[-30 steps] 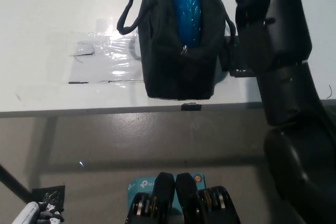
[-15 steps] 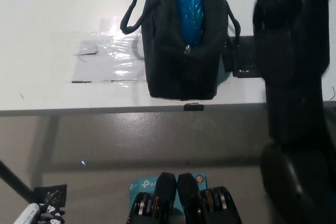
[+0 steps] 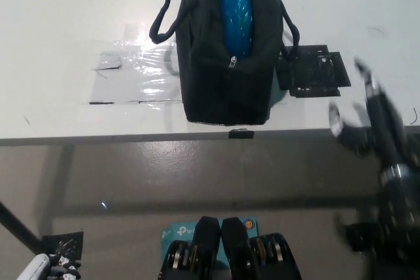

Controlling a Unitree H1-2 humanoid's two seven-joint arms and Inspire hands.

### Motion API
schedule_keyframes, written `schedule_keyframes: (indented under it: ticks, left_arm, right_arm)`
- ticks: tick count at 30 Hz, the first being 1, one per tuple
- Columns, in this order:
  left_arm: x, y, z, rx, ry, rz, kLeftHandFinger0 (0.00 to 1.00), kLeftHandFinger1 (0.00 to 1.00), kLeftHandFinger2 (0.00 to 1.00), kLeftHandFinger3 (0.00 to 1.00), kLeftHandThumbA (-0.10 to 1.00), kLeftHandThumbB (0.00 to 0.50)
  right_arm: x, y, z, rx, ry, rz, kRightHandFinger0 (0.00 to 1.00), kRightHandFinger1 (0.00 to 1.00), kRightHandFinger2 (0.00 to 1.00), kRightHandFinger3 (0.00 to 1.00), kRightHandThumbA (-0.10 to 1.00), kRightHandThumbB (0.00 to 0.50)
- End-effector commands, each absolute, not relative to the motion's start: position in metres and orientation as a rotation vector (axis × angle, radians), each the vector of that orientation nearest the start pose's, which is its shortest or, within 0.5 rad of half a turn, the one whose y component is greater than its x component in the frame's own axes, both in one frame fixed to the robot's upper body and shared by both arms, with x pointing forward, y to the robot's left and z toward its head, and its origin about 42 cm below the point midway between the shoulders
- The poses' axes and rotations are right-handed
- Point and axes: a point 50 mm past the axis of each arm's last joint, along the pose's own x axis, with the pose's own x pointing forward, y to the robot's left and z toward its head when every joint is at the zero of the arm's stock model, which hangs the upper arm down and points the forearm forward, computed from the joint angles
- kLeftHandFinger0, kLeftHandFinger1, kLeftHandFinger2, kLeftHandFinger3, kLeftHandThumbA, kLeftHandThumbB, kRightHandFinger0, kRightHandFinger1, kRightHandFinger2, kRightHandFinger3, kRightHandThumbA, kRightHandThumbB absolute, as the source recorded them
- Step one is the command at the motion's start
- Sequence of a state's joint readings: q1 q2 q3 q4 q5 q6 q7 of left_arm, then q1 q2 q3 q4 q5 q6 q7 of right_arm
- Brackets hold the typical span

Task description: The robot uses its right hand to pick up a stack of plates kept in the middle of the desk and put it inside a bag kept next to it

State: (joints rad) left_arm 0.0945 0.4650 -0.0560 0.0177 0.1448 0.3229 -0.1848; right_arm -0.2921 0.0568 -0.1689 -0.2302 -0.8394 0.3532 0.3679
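Head view, sole camera. A black bag [image 3: 226, 50] stands on the white desk [image 3: 65, 18], close to its front edge, with two loop handles, one on each side. Its top zip is open, and a bright blue stack of plates [image 3: 234, 8] wrapped in shiny film shows in the opening, lying along the slot and inside the bag's walls. No plates remain on the bare desk surface.

Left of the bag, a patch of clear tape [image 3: 138, 73] is stuck to the desk, reaching up to the bag's side. Just to the right of the bag lies a flat black marker card [image 3: 312, 70], touching the bag's handle.

The right hand [image 3: 371, 119] is at the right edge of the picture, over the desk's front edge and well apart from the bag. It is blurred, but its fingers read as spread apart, and nothing is held between them. The left hand [image 3: 42, 268] rests at the lower left corner, low beside the body; only a sliver shows (too little to tell how its fingers stand).

Assessment: the placing appears done, since the stack sits in the bag and the working hand is empty. What is left, at most, is bringing the right arm to rest.
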Motion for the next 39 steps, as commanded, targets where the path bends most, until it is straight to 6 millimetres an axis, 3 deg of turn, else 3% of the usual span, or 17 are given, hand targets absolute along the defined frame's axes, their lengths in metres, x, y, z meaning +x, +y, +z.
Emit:
schedule_keyframes:
  ticks: [1, 3, 4, 6, 7, 11, 12, 13, 15, 16, 20, 21, 25, 27, 31, 39]
  left_arm:
    - [0.242, 0.373, 0.085, 0.61, 0.461, -0.109, 0.64, 0.65, 0.74, 0.78, -0.1, 0.081]
    - [0.242, 0.373, 0.085, 0.607, 0.46, -0.108, 0.65, 0.65, 0.74, 0.77, -0.1, 0.082]
    - [0.242, 0.373, 0.085, 0.608, 0.46, -0.107, 0.64, 0.65, 0.73, 0.74, -0.1, 0.083]
    - [0.242, 0.374, 0.084, 0.608, 0.458, -0.108, 0.62, 0.64, 0.72, 0.73, -0.1, 0.078]
    - [0.242, 0.374, 0.085, 0.618, 0.453, -0.111, 0.62, 0.64, 0.72, 0.74, -0.1, 0.075]
    - [0.245, 0.376, 0.09, 0.612, 0.434, -0.112, 0.63, 0.65, 0.74, 0.74, -0.1, 0.074]
    - [0.245, 0.376, 0.09, 0.602, 0.431, -0.11, 0.64, 0.66, 0.74, 0.74, -0.1, 0.078]
    - [0.244, 0.376, 0.09, 0.593, 0.428, -0.105, 0.64, 0.65, 0.73, 0.74, -0.1, 0.072]
    - [0.242, 0.376, 0.089, 0.584, 0.425, -0.107, 0.63, 0.65, 0.73, 0.74, -0.1, 0.074]
    - [0.242, 0.376, 0.089, 0.58, 0.423, -0.105, 0.63, 0.65, 0.73, 0.73, -0.1, 0.069]
    - [0.246, 0.378, 0.094, 0.584, 0.386, -0.085, 0.58, 0.6, 0.68, 0.69, -0.1, 0.064]
    - [0.246, 0.377, 0.093, 0.577, 0.381, -0.077, 0.58, 0.61, 0.69, 0.7, -0.1, 0.061]
    - [0.244, 0.376, 0.093, 0.564, 0.363, -0.054, 0.57, 0.59, 0.68, 0.7, -0.1, 0.062]
    - [0.244, 0.376, 0.093, 0.58, 0.379, -0.057, 0.57, 0.59, 0.69, 0.73, -0.1, 0.061]
    - [0.247, 0.375, 0.095, 0.582, 0.395, -0.062, 0.63, 0.64, 0.75, 0.78, -0.1, 0.049]
    - [0.252, 0.376, 0.098, 0.588, 0.383, -0.059, 0.61, 0.63, 0.72, 0.75, -0.1, 0.067]
  right_arm:
    - [0.303, -0.246, 0.202, -0.563, -0.383, -0.101, 1.0, 1.0, 1.0, 1.0, 0.52, 0.164]
    - [0.299, -0.251, 0.188, -0.552, -0.37, -0.104, 1.0, 1.0, 1.0, 1.0, 0.52, 0.18]
    - [0.289, -0.26, 0.156, -0.534, -0.291, -0.107, 1.0, 1.0, 1.0, 1.0, 0.44, 0.163]
    - [0.28, -0.266, 0.135, -0.491, -0.253, -0.097, 1.0, 1.0, 1.0, 1.0, 0.42, 0.158]
    - [0.271, -0.271, 0.115, -0.452, -0.235, -0.123, 1.0, 1.0, 1.0, 1.0, 0.42, 0.17]
    - [0.261, -0.277, 0.09, -0.418, -0.204, -0.17, 0.99, 1.0, 1.0, 1.0, 0.38, 0.174]
    - [0.259, -0.279, 0.085, -0.419, -0.201, -0.178, 0.95, 1.0, 1.0, 1.0, 0.34, 0.169]
    - [0.256, -0.283, 0.076, -0.417, -0.181, -0.184, 0.87, 0.95, 0.97, 1.0, 0.32, 0.194]
    - [0.246, -0.291, 0.058, -0.401, -0.123, -0.19, 0.77, 0.87, 0.92, 1.0, 0.32, 0.195]
    - [0.247, -0.294, 0.054, -0.392, -0.111, -0.188, 0.7, 0.82, 0.87, 1.0, 0.31, 0.197]
    - [0.252, -0.297, 0.052, -0.359, -0.07, -0.191, 0.55, 0.66, 0.76, 1.0, 0.38, 0.2]
    - [0.252, -0.299, 0.052, -0.367, -0.061, -0.187, 0.55, 0.65, 0.76, 1.0, 0.37, 0.178]
    - [0.252, -0.301, 0.051, -0.389, -0.022, -0.179, 0.53, 0.61, 0.74, 1.0, 0.37, 0.175]
    - [0.251, -0.3, 0.051, -0.435, 0.009, -0.165, 0.54, 0.61, 0.72, 1.0, 0.47, 0.195]
    - [0.254, -0.299, 0.056, -0.452, -0.015, -0.154, 0.55, 0.61, 0.72, 0.95, 0.42, 0.193]
    - [0.257, -0.297, 0.06, -0.432, -0.059, -0.144, 0.49, 0.53, 0.62, 0.84, 0.41, 0.184]
